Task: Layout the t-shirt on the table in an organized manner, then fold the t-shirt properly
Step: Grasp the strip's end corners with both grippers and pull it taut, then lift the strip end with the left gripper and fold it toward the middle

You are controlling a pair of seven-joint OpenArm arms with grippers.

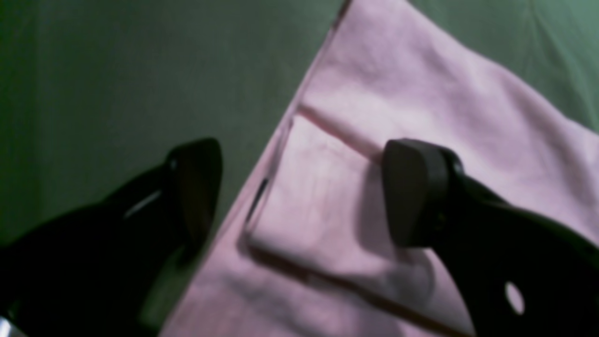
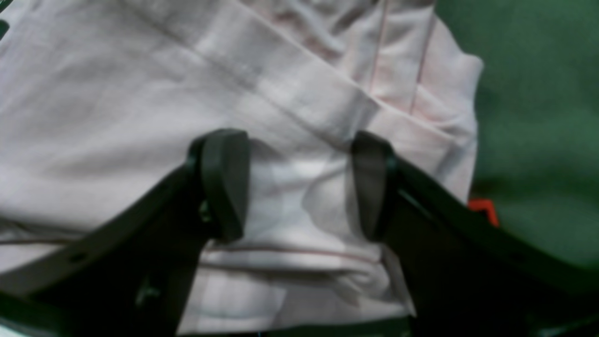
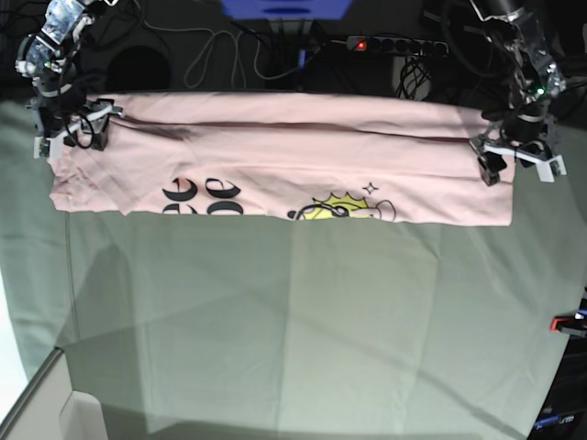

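Right gripper point(image 3: 71, 136): jaws apart over t-shirt's point(image 3: 275, 174) left end, nothing held | T-shirt: long folded band at far edge of table point(image 3: 303, 339), lettering partly showing | Left gripper point(image 3: 514, 156): jaws apart at right end, nothing held | Step: judged mid-fold; next needs right end pinched by left gripper alone | Surroundings: creased cloth cover, cables point(image 3: 220, 55) and power strip point(image 3: 394, 43) behind.

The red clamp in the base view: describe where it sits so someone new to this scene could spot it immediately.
Start from the table, draped in pale grey-green cloth, with the folded pink t-shirt stretched across its far side. Follow the table's right-hand edge toward the near corner: the red clamp sits there, well apart from the shirt. It is the only bright red item at that edge.
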